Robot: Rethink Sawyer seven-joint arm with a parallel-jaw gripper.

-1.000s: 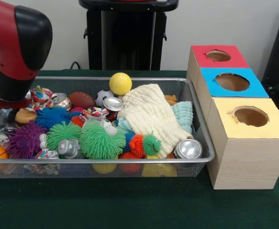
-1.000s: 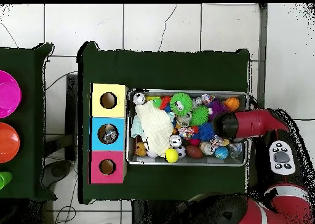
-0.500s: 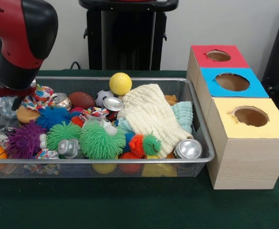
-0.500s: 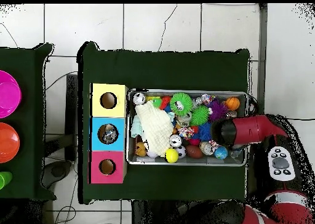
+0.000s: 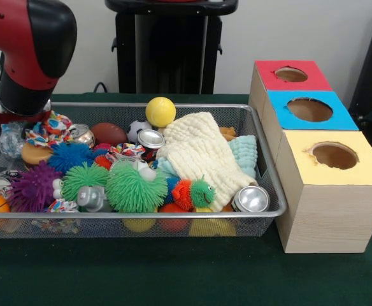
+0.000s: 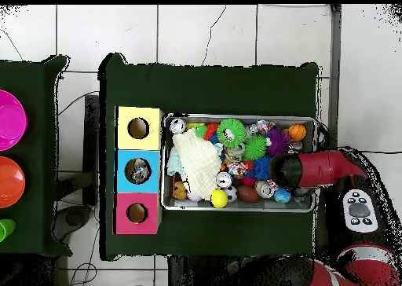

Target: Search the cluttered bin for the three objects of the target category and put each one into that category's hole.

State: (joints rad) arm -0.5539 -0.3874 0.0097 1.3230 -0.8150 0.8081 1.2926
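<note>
Front view: arm [image 5: 30, 57] over the bin's [image 5: 262, 143] end farthest from the boxes, fingers hidden.

Over the past second we see the arm's red-and-black housing rise and shift inward along the bin; a crinkled clear object [image 5: 11, 139] now shows just below it, near the rim, though we cannot tell whether it is held, nor whether the fingers are spread or closed. The category is not identifiable from our views. Cans [image 5: 252, 199], spiky balls [image 5: 135, 188] and cloths [image 5: 199, 156] lie in the bin. Overhead, the blue box's hole [image 6: 138, 170] already holds something; the yellow hole [image 6: 138, 128] and red hole [image 6: 137, 213] look empty. We judge the search is ongoing.
</note>
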